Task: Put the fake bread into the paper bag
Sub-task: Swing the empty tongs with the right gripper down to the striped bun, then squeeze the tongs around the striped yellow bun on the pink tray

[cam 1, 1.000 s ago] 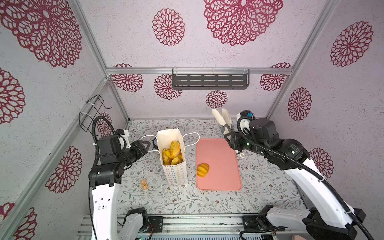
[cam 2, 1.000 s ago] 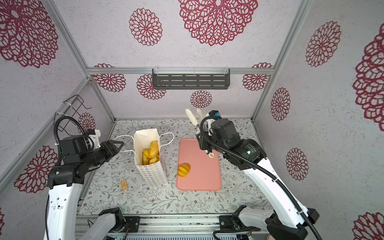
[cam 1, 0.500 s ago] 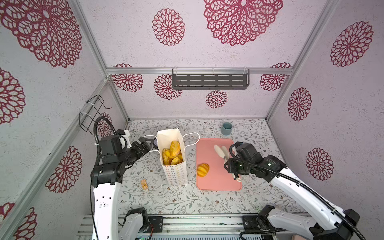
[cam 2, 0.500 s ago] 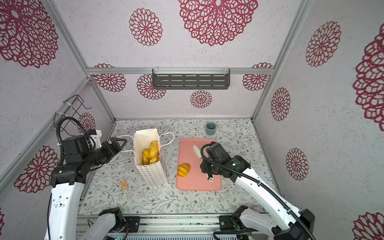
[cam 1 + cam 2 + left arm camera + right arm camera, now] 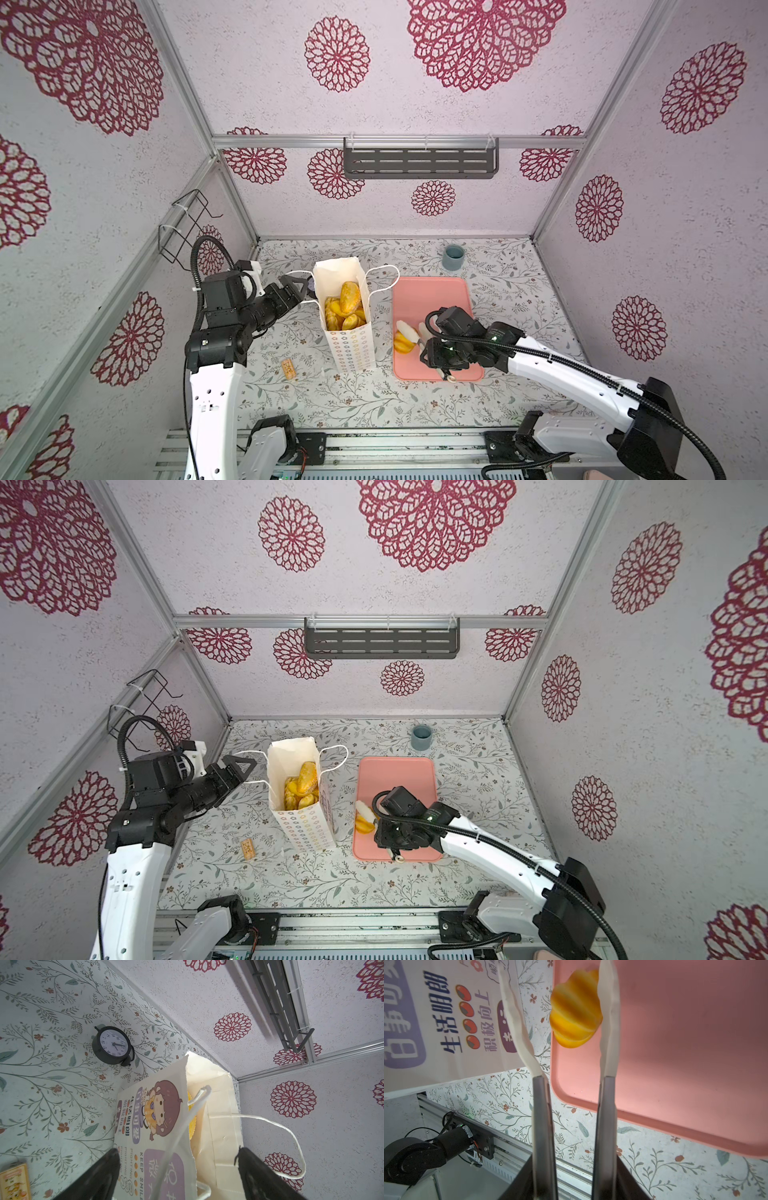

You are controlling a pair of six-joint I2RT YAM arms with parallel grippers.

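Floral-papered worktop [image 5: 498,266] inside a walled cell carries the paper bag [image 5: 351,345] and, just beside it, a pink tray [image 5: 432,291]. The bag stands upright, long axis vertical, mouth open upward. Several pieces of fake bread [image 5: 345,305] lie inside it. One ridged bun [image 5: 575,1009] lies on the tray, at the edge nearest the bag.

Step in hand, as judged: pickup of this last bun. The right gripper [image 5: 434,351] is clamped on a pair of tongs [image 5: 606,1022]. Their white tips straddle the bun: one tip touches it, the other stands apart. The bun is nearly round. Its slightly longer axis lies roughly along the tong arms, with the ridges running crosswise.

Next move calls for:
1. Squeeze the tongs across the bun.
2. Lift and carry over the bag mouth.
3. Release.

The left gripper [image 5: 177,1153] is spread wide. One cord handle [image 5: 190,1120] passes between its jaws, ungripped.
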